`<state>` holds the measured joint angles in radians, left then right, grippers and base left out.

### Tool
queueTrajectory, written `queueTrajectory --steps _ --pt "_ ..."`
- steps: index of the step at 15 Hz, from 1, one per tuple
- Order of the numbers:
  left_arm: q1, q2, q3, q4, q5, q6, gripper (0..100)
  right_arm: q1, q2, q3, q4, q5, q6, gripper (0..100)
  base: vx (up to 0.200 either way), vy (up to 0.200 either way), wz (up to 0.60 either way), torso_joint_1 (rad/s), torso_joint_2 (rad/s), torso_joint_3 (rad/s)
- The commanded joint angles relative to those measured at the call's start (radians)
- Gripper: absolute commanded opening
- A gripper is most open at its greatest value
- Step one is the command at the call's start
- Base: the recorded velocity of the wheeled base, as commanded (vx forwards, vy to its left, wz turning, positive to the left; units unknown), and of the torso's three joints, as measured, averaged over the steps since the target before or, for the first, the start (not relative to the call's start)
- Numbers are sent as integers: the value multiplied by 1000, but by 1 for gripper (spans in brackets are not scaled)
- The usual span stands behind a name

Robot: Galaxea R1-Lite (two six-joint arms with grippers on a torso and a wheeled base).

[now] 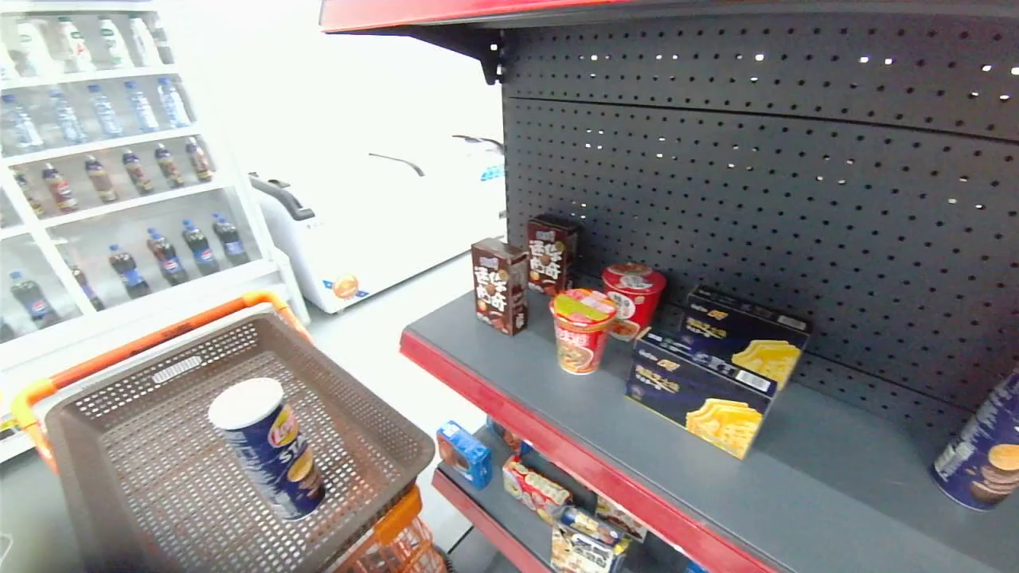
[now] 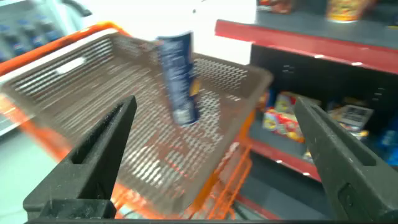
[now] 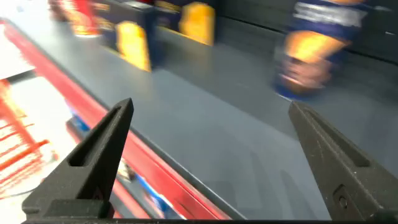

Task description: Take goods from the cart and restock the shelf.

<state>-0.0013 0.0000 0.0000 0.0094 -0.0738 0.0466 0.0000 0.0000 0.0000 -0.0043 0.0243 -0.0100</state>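
- Our left gripper (image 2: 214, 106) gapes wide and empty, facing the chips can (image 2: 179, 78) standing upright in the cart basket (image 2: 56, 68).
- We judge the pick is in hand: next, straddle the can (basket walls crowd the approach).
- Right gripper (image 3: 211, 104), also spread wide, hangs over the shelf (image 3: 205, 130), a matching can (image 3: 311, 53) and boxes (image 3: 134, 40) beyond.

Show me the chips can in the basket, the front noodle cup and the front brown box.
chips can (image 1: 271, 455): head view, blue side.
front noodle cup (image 1: 579, 346): head view, side wall.
front brown box (image 1: 497, 290): head view, front face.
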Motion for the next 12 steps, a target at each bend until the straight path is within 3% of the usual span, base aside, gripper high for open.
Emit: queueTrajectory --steps 1,2,3,4,5,6,8,11,12 --pt "0 0 0 0 2 1 100 0 2 0 0 0 2 100 0 0 600 7 -7 2" --pt "0 0 0 0 0 1 100 0 2 0 0 0 4 100 0 0 600 2 -2 2" --pt "1 0 -80 9 0 1 100 0 2 0 0 0 4 100 0 0 0 0 0 0" --pt "7 100 -235 55 2 12 100 0 2 0 0 0 4 100 0 0 0 0 0 0" --pt "14 167 -288 93 5 13 100 0 2 0 -2 0 4 100 0 0 0 0 0 0" --pt "21 319 -442 221 3 9 100 0 2 0 0 0 4 100 0 0 0 0 0 0" --pt "-8 479 -471 262 -14 15 100 0 2 0 0 0 4 100 0 0 0 0 0 0" --pt "-36 769 -509 133 -23 1 100 0 2 0 0 0 4 100 0 0 0 0 0 0" --pt "-105 865 -502 116 -14 -63 100 0 2 0 0 0 4 100 0 0 0 0 0 0"
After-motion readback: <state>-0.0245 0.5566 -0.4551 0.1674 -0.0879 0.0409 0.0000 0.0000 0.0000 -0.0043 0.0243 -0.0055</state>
